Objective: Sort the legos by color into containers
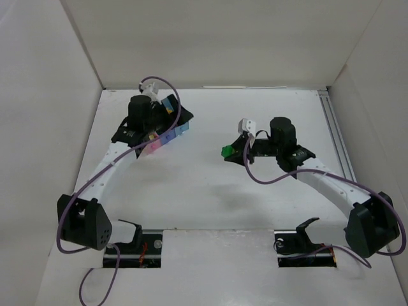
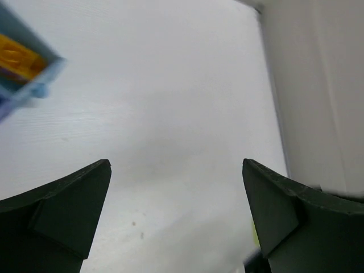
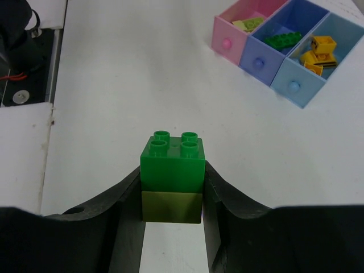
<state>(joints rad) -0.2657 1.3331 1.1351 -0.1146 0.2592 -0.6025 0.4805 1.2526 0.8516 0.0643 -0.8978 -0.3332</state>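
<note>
Found the right gripper [image 3: 172,196] clenched on a small stack of two, pinched at the sides: bright green brick [image 3: 172,160] on top, olive-lime brick [image 3: 171,206] beneath. Caught the lower brick in the right wrist view alone; from the top view made out only a green speck at the fingertips, near the middle of the white table [image 1: 191,191], well apart from the bins.

Found the left gripper [image 2: 176,168] spread wide, gripping nothing, bare table between its fingers. Glimpsed in its own view just a blurred corner of a light blue bin [image 2: 42,79] with something orange inside.

Saw the bins best from the right wrist: three in a row, walls touching. Counted a pale yellow-green brick [image 3: 247,24] in the pink bin [image 3: 227,35], a dark green brick [image 3: 282,40] in the darker blue bin [image 3: 263,56], orange-yellow bricks [image 3: 318,51] in the light blue one.
</note>
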